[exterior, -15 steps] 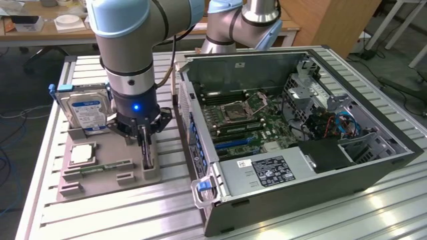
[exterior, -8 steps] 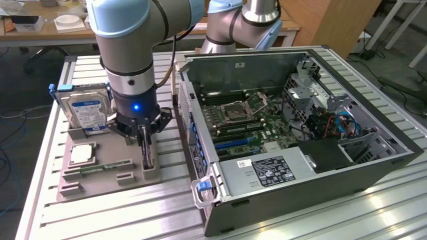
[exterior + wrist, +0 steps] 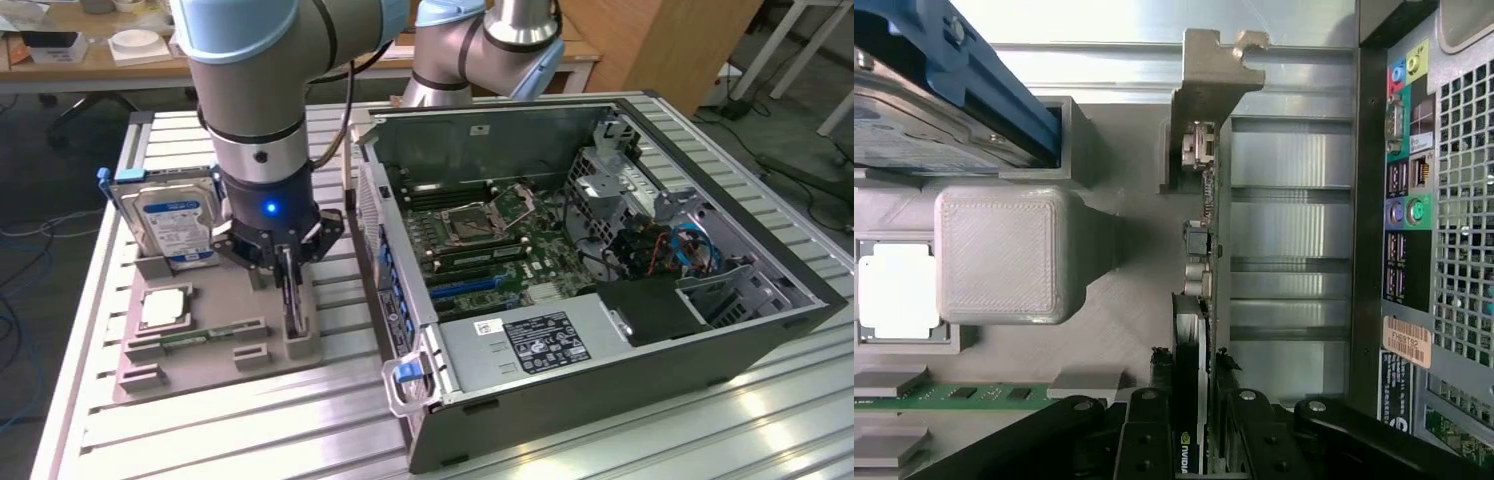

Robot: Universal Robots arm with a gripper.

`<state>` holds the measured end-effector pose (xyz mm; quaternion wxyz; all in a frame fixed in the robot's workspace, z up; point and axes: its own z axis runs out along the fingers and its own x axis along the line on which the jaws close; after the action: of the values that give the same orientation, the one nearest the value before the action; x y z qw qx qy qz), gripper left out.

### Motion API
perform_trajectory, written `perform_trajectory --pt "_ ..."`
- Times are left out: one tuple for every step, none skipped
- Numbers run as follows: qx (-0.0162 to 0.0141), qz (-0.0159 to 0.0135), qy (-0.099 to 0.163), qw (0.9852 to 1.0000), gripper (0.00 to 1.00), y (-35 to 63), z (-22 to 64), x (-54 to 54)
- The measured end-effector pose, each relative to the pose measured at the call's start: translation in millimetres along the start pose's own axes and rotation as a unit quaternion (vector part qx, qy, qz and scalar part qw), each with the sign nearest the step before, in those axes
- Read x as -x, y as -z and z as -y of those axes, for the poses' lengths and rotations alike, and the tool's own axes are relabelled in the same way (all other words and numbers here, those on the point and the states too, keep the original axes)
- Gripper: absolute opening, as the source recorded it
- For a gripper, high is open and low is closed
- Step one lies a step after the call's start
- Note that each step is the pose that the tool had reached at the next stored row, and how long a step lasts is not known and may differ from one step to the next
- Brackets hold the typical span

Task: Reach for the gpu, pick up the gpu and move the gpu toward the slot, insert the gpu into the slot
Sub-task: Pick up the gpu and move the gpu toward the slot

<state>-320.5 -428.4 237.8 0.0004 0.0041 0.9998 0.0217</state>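
Observation:
The gpu [image 3: 291, 308] stands on edge in a grey holder tray [image 3: 200, 372] on the exterior view's left. It is a thin dark card. In the wrist view its edge [image 3: 1191, 330] runs up to a silver bracket [image 3: 1210, 85]. My gripper [image 3: 287, 275] comes straight down over the card, and its black fingers [image 3: 1147, 425] press against both faces, shut on it [image 3: 1189, 425]. The card's lower edge still sits in the holder. The slot lies among the blue connectors on the motherboard [image 3: 461, 285] inside the open computer case.
The open case [image 3: 747, 320] stands just beside the tray, its rear port panel [image 3: 1404, 200] close to the card. A blue-labelled hard drive [image 3: 174, 222] stands upright behind the gripper. A processor chip [image 3: 163, 308] and a green memory stick [image 3: 207, 336] lie in the tray.

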Motion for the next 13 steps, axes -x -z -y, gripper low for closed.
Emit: perform_trajectory --pt "0.0001 0.0003 0.000 1.0000 0.26 1.2 0.0 0.0" --pt "0.0000 0.0004 0.000 1.0000 0.26 2.6 -0.1 0.0" --pt "0.0000 0.0008 0.000 1.0000 0.26 4.1 -0.1 0.0" --pt "0.0001 0.0012 0.000 1.0000 0.26 5.8 -0.2 0.0" --pt "0.0001 0.0016 0.000 1.0000 0.26 7.6 -0.3 0.0" --pt "0.0001 0.0020 0.000 1.0000 0.26 9.8 -0.4 0.0" --pt "0.0001 0.0025 0.000 1.0000 0.26 12.4 -0.5 0.0" --pt "0.0000 0.0030 0.000 1.0000 0.26 14.9 -0.6 0.0" --pt "0.0001 0.0037 0.000 1.0000 0.26 17.3 -0.8 0.0" --pt "0.0001 0.0044 0.000 1.0000 0.26 19.8 -0.9 0.0" --pt "0.0001 0.0051 0.000 1.0000 0.26 22.5 -1.0 0.0" --pt "0.0001 0.0056 0.001 1.0000 0.26 24.9 -1.1 0.0" --pt "0.0002 0.0061 0.001 1.0000 0.26 27.0 -1.2 0.0"
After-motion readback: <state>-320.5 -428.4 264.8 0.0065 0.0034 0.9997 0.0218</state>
